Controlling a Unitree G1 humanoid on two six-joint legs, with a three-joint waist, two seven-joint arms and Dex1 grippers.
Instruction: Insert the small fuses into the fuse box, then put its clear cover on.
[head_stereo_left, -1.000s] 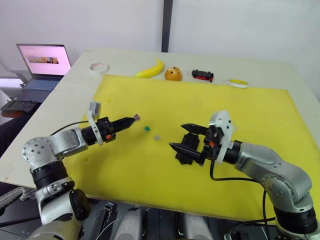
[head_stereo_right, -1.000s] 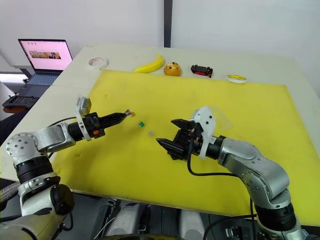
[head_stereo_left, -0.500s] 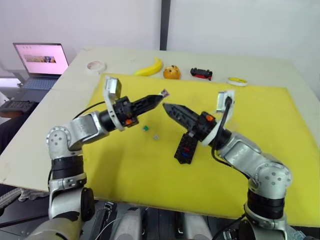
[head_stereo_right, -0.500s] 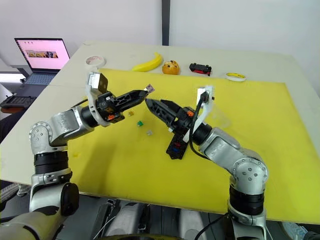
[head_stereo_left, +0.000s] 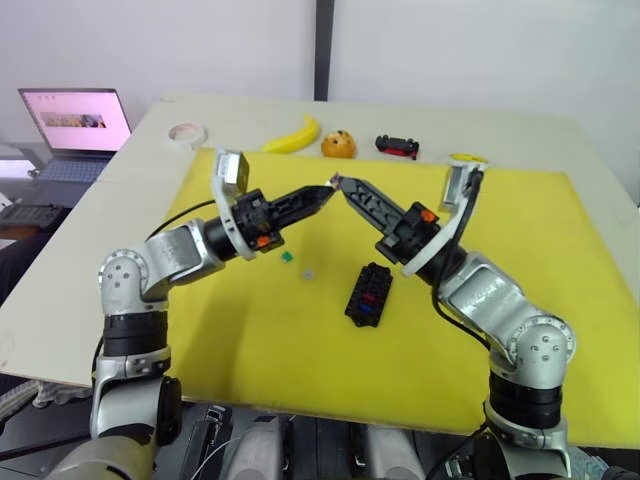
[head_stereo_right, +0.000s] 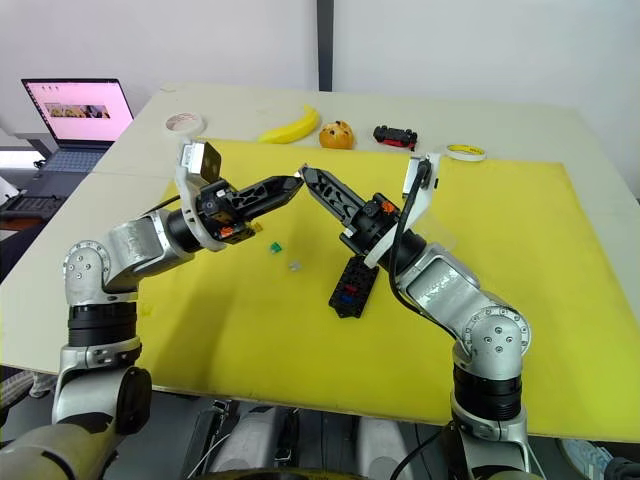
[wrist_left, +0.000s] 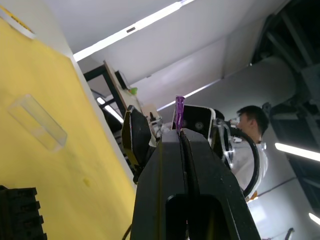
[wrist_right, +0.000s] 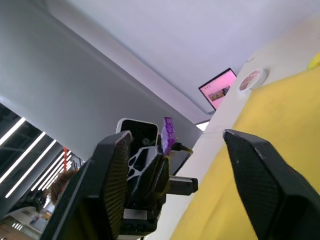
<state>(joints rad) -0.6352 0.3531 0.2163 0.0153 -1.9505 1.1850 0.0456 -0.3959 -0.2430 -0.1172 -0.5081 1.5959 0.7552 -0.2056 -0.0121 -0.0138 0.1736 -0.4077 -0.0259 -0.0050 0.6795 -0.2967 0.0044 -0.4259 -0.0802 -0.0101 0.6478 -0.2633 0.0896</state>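
The yellow mat covers the table. On it lies the fuse box, with the clear cover apart. Both arms are raised above the mat. The left gripper pinches a purple fuse; the right gripper, partly open, meets it tip to tip.

— What carries it all?
— A pale table under a yellow mat.
— And on the mat?
— The fuse box, green fuse, grey fuse, clear cover.
— Beyond it?
— Banana, muffin, toy car, tape rolls.
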